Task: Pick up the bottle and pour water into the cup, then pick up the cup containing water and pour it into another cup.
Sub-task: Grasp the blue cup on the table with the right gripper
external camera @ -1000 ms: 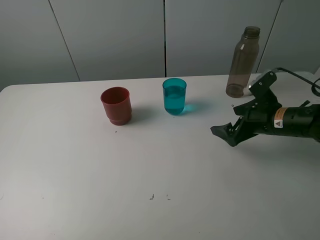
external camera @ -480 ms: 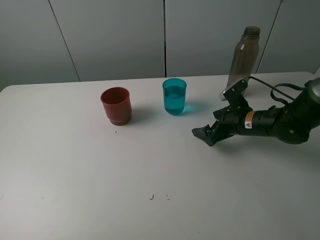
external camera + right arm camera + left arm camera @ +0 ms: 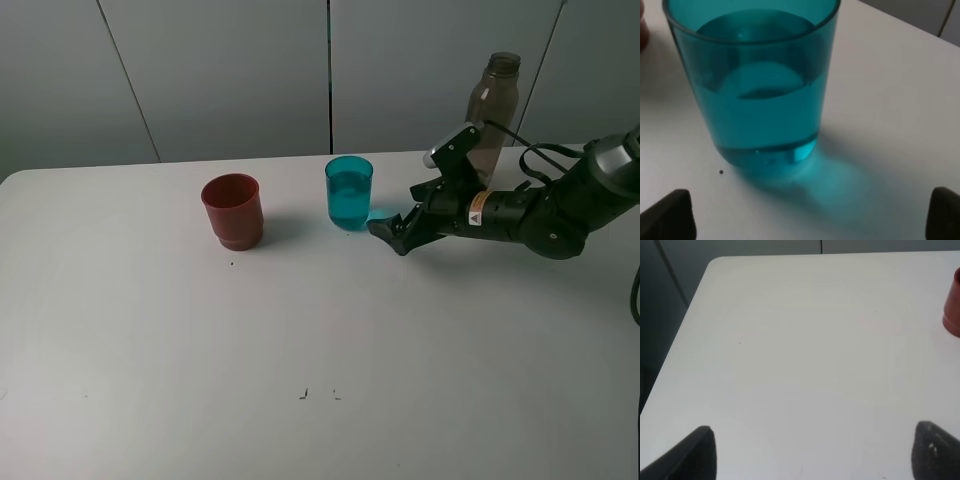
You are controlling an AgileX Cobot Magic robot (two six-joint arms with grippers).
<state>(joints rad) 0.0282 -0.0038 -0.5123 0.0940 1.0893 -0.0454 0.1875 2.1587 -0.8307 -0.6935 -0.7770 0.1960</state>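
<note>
On a white desk (image 3: pixel 300 330), the right pincer (image 3: pixel 390 232) sits low, spread wide and empty, just right of the part-filled teal cup (image 3: pixel 348 195). The red cup (image 3: pixel 232 210) stands further left and the bottle (image 3: pixel 493 100) at the back right. The left pincer (image 3: pixel 812 452) is also spread and empty.

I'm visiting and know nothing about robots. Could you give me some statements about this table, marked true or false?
The teal cup has water in it. True.
The right gripper is clamped on the teal cup. False: its jaws are open, just short of the cup.
The red cup stands upright, apart from the teal cup. True.
The bottle lies on its side. False: it stands upright behind the right arm.
</note>
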